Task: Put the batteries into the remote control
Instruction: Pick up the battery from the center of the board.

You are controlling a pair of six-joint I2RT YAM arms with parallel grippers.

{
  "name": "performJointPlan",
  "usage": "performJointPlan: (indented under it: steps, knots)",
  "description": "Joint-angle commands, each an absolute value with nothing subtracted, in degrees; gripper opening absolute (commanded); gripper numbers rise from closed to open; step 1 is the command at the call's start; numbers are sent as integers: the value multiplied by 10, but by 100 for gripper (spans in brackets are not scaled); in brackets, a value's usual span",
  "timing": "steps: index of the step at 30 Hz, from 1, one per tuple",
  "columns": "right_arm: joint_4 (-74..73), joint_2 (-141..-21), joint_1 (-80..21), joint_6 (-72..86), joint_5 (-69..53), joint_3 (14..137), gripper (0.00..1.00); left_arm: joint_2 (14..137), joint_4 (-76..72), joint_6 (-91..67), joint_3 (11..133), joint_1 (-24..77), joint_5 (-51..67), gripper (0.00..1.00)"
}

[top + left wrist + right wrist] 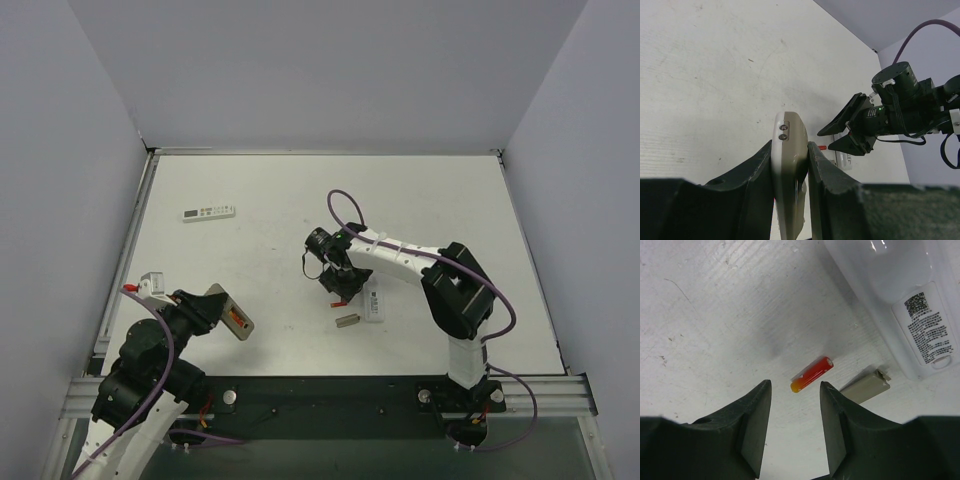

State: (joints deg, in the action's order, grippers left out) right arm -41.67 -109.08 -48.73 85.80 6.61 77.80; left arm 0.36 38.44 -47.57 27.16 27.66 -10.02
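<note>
The loose battery [812,374], red fading to yellow at one end, lies flat on the table just left of the white unit [900,295] that shows a printed label. It looks light, stiff and smooth. Being round, it will likely roll or squirt out if it is pinched off-centre. The best hold is across its middle, with the fingers square to its length. As it lies now, it sits at a slant to the jaw line, so a small wrist turn may be needed first.

The right gripper [794,385] hangs low over it, partly open and empty. The battery's yellow end is just ahead of the gap between the fingers.

A small grey cover [866,386] lies just left of the white unit's front end, close beside the battery but not touching it.

Well to the left of the white unit, the left gripper [790,147] is clamped on the sides of the remote [236,319] and holds it tilted above the table. The remote's grey-beige back faces up, and an orange mark in it may be a battery already seated.

A longer remote [208,212] lies far behind and to the left of the white unit.
</note>
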Motion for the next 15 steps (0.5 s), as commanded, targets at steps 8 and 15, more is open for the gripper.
performJointPlan:
  steps: [8, 15]
  knots:
    - [-461, -1112, -482, 911, 69, 759, 36, -54, 362, -470, 286, 277, -92, 0]
    - [-461, -1122, -479, 933, 71, 744, 32, -54, 363, -474, 283, 277, -90, 0]
